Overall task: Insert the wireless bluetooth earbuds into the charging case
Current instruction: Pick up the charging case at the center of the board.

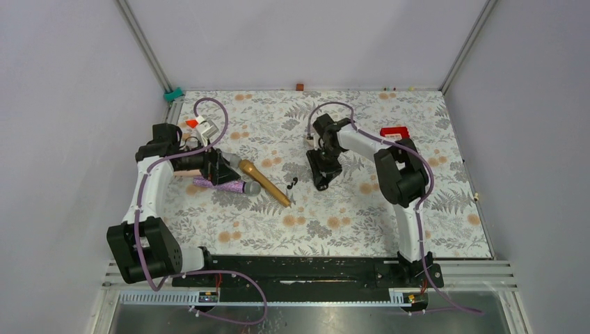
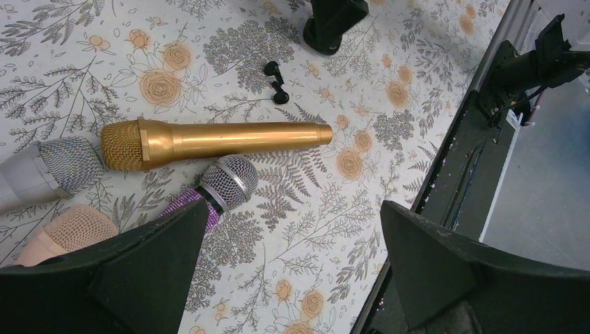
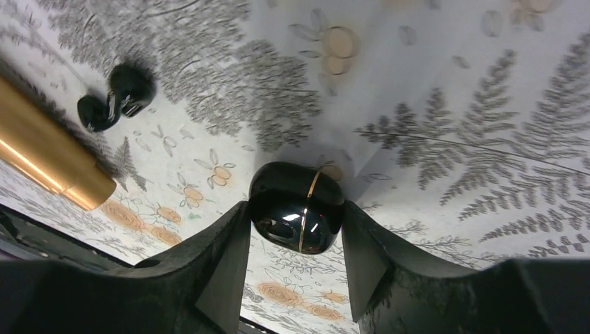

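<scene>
The right arm point(image 1: 400, 174) rises from the near edge of the worktop point(image 1: 431, 132) and doubles back, wrist tipped down near the middle. The right tool point(image 3: 296, 217) is clamped on the charging case point(image 3: 298, 202). The wireless bluetooth earbuds point(image 1: 291, 183) lie together just toward the left edge of it, by the handle end of the gold microphone point(image 1: 264, 182). The left arm point(image 1: 149, 188) reaches along the left edge, and the left tool point(image 2: 292, 216) is spread wide, holding nothing.

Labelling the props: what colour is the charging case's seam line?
Gold, on the glossy black charging case; clearest in the right wrist view.
</scene>
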Action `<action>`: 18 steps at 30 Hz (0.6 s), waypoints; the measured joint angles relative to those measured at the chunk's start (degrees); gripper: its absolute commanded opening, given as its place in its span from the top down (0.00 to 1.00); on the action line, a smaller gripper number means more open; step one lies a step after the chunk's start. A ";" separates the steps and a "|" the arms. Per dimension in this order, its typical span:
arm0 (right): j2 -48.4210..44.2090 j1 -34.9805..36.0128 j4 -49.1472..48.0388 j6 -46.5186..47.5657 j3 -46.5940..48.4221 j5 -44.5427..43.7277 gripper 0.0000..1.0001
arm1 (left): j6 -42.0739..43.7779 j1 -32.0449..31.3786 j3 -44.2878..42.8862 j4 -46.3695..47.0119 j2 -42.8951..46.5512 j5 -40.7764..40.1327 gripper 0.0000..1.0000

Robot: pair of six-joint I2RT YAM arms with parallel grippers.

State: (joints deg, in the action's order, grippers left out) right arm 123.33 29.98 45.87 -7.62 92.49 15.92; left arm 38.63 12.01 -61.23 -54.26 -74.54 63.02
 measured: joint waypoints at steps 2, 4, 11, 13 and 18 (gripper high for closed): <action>-0.48 1.31 -0.37 1.57 -0.31 -0.48 0.65 | -1.29 0.00 0.11 1.25 -0.61 0.04 0.01; -1.81 2.91 -1.62 3.61 -1.81 -1.09 0.65 | -3.06 0.00 0.81 3.56 -1.38 0.13 0.01; -16.15 7.45 -6.60 11.52 -11.32 -1.75 0.64 | -8.61 -1.22 1.03 9.38 -7.21 1.05 0.01; -21.31 7.58 -8.07 13.62 -12.66 -1.70 0.64 | -9.46 -2.32 0.02 9.68 -8.92 1.05 0.01; -32.89 8.00 -12.66 18.88 -15.15 -1.84 0.63 | -13.53 -7.69 -5.38 11.04 -11.15 0.59 0.01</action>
State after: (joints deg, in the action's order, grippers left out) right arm 90.43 37.98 33.21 11.27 77.34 14.09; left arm 25.10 4.32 -66.61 -43.22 -85.69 63.61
